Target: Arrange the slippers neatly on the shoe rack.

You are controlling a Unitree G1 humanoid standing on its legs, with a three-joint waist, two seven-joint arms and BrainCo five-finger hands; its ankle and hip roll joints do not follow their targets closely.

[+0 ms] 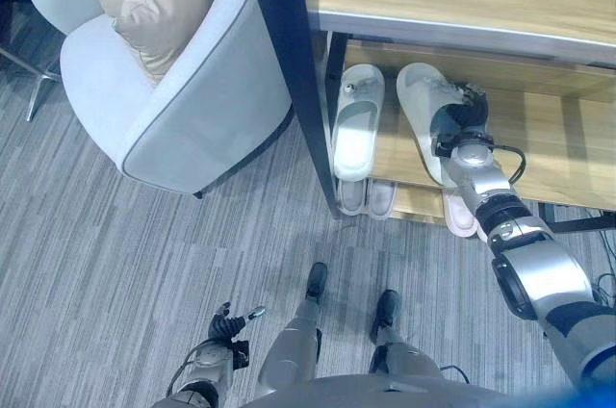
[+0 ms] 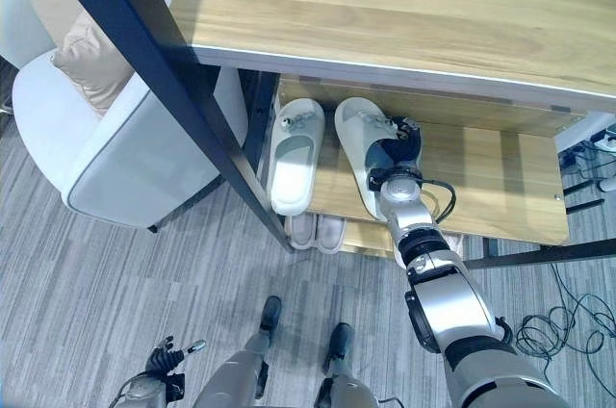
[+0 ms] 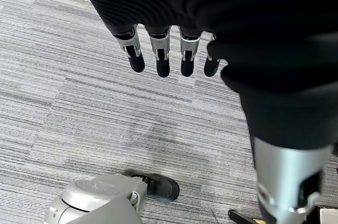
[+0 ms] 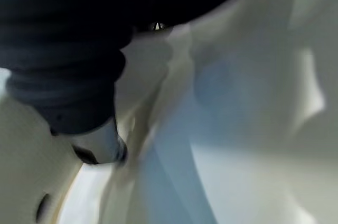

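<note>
Grey carpet, wooden shoe rack (image 2: 500, 177). My right hand (image 2: 393, 156) sits on the second slipper (image 2: 361, 143); can't tell my fingers' state. Yanking back could skew it against its mate (image 2: 294, 153).

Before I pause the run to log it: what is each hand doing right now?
Left hand: open, fingers straight, holding nothing, above the floor.
Right hand: on the right slipper on the shoe rack; grip cannot be told.

We see a wooden shoe rack (image 2: 500, 182) whose middle shelf carries two white slippers side by side, the left slipper (image 2: 295, 153) just beside the right slipper (image 2: 358, 148). More pale slippers (image 2: 318, 231) lie on the shelf below.
</note>
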